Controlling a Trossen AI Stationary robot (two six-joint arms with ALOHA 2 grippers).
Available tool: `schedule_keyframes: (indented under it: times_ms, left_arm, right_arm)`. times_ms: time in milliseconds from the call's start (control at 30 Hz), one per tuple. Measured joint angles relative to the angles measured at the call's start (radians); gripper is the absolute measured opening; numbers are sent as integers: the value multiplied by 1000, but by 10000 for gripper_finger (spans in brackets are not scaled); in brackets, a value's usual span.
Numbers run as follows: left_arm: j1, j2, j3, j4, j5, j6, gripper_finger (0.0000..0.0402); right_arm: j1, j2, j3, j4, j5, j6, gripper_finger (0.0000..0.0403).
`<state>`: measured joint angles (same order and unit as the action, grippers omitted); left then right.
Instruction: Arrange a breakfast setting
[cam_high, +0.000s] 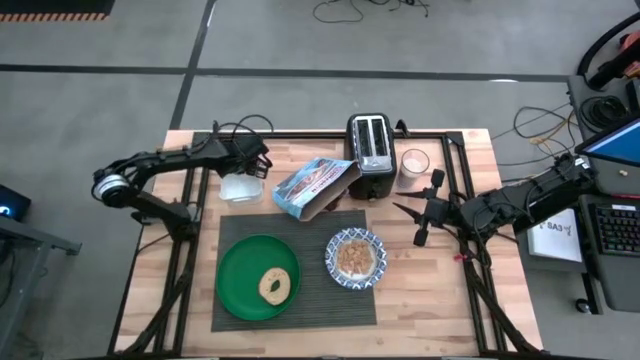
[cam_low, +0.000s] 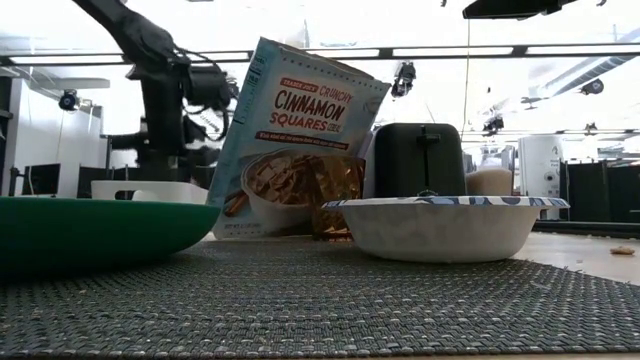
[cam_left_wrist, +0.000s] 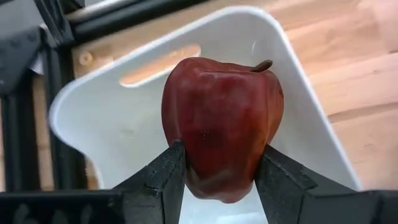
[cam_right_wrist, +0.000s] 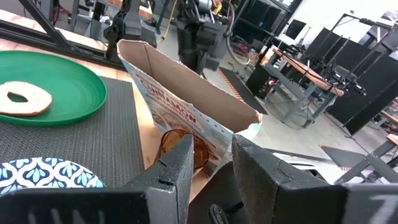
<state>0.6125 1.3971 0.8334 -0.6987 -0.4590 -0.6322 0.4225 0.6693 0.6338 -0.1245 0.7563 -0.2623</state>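
My left gripper (cam_left_wrist: 221, 158) is shut on a red apple (cam_left_wrist: 221, 112) above the white tray (cam_left_wrist: 112, 118) at the table's far left (cam_high: 258, 160). My right gripper (cam_high: 412, 222) is open and empty right of the black toaster (cam_high: 370, 155); its fingers (cam_right_wrist: 177, 168) point at the cereal box (cam_right_wrist: 186, 93). The box (cam_high: 315, 185) leans against the toaster, its lower edge on the bare wood just behind the dark grey placemat (cam_high: 300, 300). On the mat sit the green plate (cam_high: 240, 270) with the bagel (cam_high: 275, 285) and the blue-and-white bowl (cam_high: 356, 258) with cereal. No spoon shows. My left gripper pinches the apple's lower half between its two fingers (cam_left_wrist: 165, 177), one on each side (cam_left_wrist: 186, 155). The apple is tipped on its side with its stem (cam_left_wrist: 262, 65) pointing away from the gripper. In the low view the gripper's fingers reach down to about the tray's rim.
A glass with a pale drink (cam_high: 413, 165) stands right of the toaster, close to my right gripper. The table's dark frame rails (cam_high: 185, 260) run along both sides. Bare wood (cam_high: 440, 290) lies right of the placemat.
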Motion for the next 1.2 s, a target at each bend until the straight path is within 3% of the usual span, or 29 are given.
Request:
schedule_keyframes:
  times_ms: [233, 400, 567, 767, 1000, 1200]
  left_arm:
    - [-29, -124, 109, -133, -4, 47, 142]
    - [-126, -219, 222, -283, -4, 86, 143]
    - [-315, -292, 339, -429, 14, 97, 142]
    - [-628, -327, 403, -506, 68, 42, 142]
    - [-973, -265, 349, -505, 175, -137, 142]
    - [-1118, -148, 228, -507, 389, -317, 142]
  right_arm:
    - [0, 0, 0, 0, 0, 4, 102]
    - [0, 0, 0, 1, 0, 8, 102]
    - [0, 0, 0, 2, 0, 8, 102]
    - [0, 0, 0, 2, 0, 8, 102]
    - [0, 0, 0, 3, 0, 8, 102]
    - [0, 0, 0, 3, 0, 8, 102]
